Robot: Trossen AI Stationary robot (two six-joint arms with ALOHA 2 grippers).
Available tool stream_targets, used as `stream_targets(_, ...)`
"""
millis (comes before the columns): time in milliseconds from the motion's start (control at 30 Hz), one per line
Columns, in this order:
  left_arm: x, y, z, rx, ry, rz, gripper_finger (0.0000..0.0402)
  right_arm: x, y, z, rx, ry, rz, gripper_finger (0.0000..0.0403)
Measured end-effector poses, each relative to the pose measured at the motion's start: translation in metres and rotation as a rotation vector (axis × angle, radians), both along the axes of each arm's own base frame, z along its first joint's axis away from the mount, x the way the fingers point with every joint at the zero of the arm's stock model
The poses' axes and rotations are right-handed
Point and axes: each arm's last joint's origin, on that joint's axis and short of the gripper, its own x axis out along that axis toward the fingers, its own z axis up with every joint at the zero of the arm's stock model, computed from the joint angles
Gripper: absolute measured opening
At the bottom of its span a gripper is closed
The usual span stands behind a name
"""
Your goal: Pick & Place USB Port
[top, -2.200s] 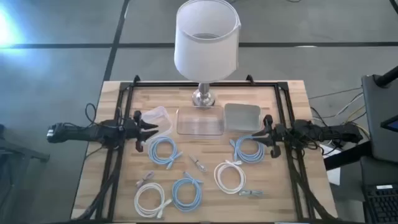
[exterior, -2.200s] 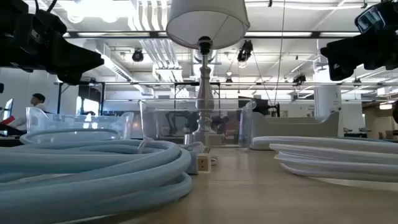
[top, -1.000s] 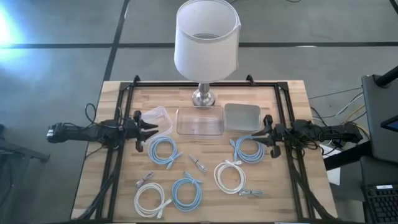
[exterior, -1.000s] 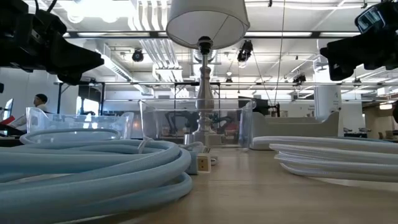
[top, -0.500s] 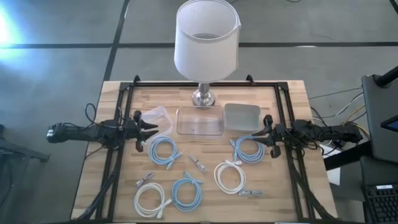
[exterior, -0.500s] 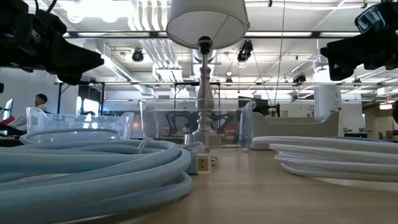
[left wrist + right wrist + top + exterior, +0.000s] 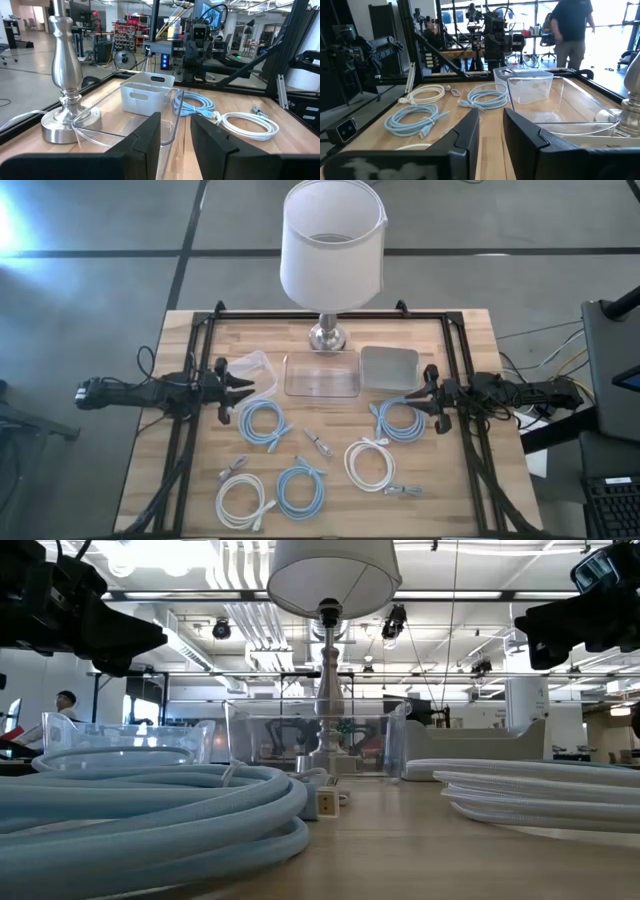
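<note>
Both arms parked at desk (image 7: pixel 470 340) edges, left claw (image 7: pixel 243 389) mid-left and right claw (image 7: pixel 417 394) mid-right, fingers slightly spread w/ nothing held, leaving coiled USB cables (image 7: pixel 265 422) lower-centre clear for pickup, clear bin (image 7: pixel 321 375) above them likely the drop point.
</note>
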Motion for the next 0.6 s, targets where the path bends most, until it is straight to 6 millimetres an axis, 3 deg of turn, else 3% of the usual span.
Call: stream_targets(600, 0.0, 0.0, 0.0, 0.0, 0.0, 0.0, 0.011, 0.0, 0.0, 0.0, -0.001, 0.0, 0.0, 0.0074)
